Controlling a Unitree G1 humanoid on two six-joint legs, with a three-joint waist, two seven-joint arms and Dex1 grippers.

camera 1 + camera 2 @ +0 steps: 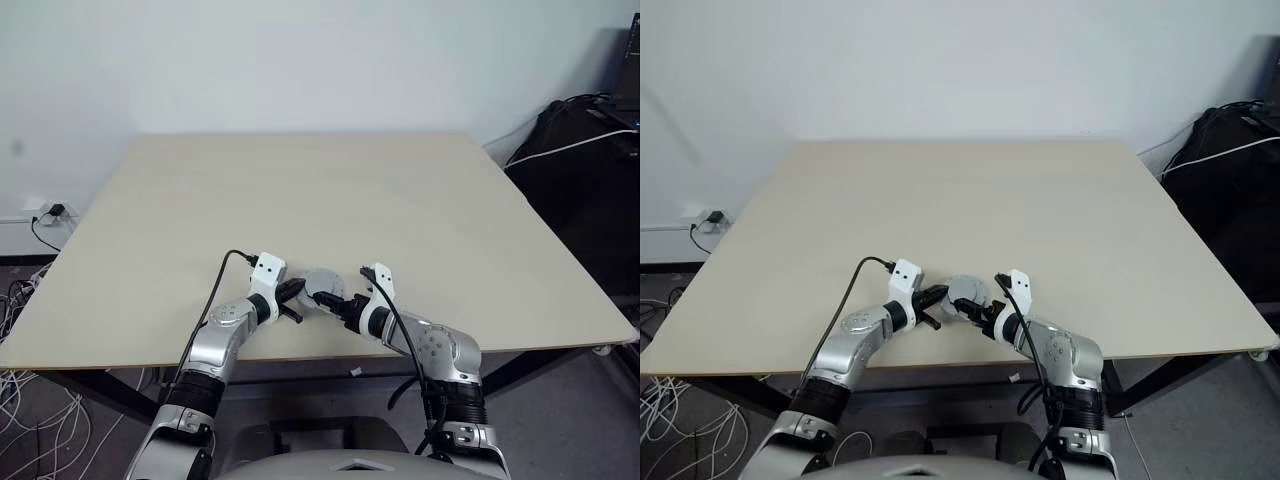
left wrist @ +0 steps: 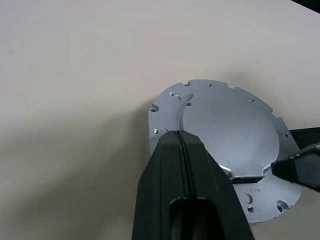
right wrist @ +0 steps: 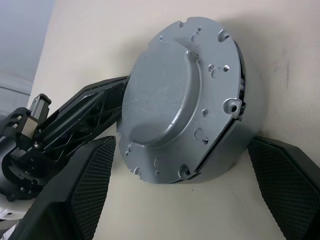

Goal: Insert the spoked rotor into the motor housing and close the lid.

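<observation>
A round grey lid (image 3: 170, 95), smooth face up with small holes near its rim, lies on the motor housing (image 3: 222, 157) close to the table's front edge. A dark slit shows between lid and housing on one side. My left gripper (image 2: 177, 134) is shut, and its joined fingertips rest on the lid's rim. My right gripper (image 3: 182, 145) is open, one finger on each side of the housing and neither touching it. In the left eye view the lid (image 1: 322, 283) sits between the left gripper (image 1: 293, 292) and the right gripper (image 1: 342, 305). The spoked rotor is hidden.
The light wooden table (image 1: 300, 190) stretches far ahead and to both sides. A black bag with cables (image 1: 590, 150) stands beyond its right edge. A wall socket (image 1: 45, 212) with a plug is at the left, with cables on the floor below.
</observation>
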